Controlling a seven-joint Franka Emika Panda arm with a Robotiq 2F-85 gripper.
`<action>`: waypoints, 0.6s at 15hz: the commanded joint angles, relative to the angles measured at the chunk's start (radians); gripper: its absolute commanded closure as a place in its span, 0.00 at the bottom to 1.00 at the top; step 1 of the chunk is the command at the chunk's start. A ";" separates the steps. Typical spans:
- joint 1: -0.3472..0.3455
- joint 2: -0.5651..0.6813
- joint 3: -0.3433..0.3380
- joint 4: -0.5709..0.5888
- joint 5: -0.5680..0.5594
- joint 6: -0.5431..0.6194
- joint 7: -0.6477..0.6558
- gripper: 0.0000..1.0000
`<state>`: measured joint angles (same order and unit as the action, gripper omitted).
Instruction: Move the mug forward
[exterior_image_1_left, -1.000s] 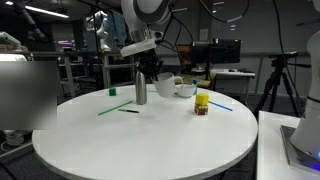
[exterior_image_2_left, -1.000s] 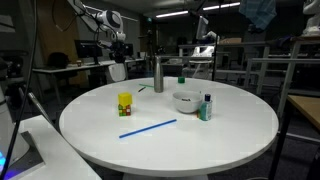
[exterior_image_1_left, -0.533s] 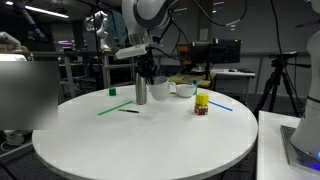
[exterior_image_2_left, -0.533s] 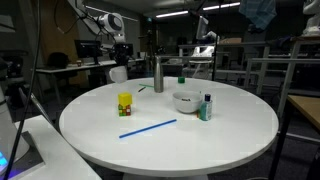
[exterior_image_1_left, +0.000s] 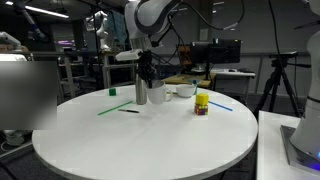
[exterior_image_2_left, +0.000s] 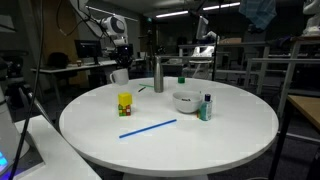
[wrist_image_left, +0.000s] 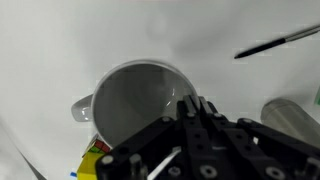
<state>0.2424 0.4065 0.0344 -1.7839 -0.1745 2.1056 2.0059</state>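
The white mug (wrist_image_left: 135, 105) shows from above in the wrist view, its handle pointing left. My gripper (wrist_image_left: 188, 108) is shut on the mug's rim wall. In both exterior views the gripper (exterior_image_1_left: 150, 80) (exterior_image_2_left: 121, 64) holds the mug (exterior_image_1_left: 157, 94) (exterior_image_2_left: 120, 76) low over the round white table (exterior_image_1_left: 140, 140), apart from the tall steel bottle (exterior_image_1_left: 140, 90) (exterior_image_2_left: 158, 75). The mug's base is clear of the table.
A low white bowl (exterior_image_1_left: 185, 91) (exterior_image_2_left: 185, 100), a yellow block (exterior_image_1_left: 202, 103) (exterior_image_2_left: 125, 103), a blue straw (exterior_image_2_left: 148, 128), a black pen (wrist_image_left: 275, 42), a green straw (exterior_image_1_left: 112, 108) and a small dark-capped bottle (exterior_image_2_left: 206, 107) are on the table.
My gripper has carried the mug a short way, and a little lower.
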 joint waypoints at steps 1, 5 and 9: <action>-0.010 0.000 -0.006 -0.011 0.052 0.073 0.054 0.98; -0.016 0.016 -0.008 -0.021 0.093 0.133 0.075 0.98; -0.021 0.033 -0.005 -0.039 0.154 0.166 0.072 0.98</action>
<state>0.2332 0.4460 0.0239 -1.8028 -0.0728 2.2408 2.0646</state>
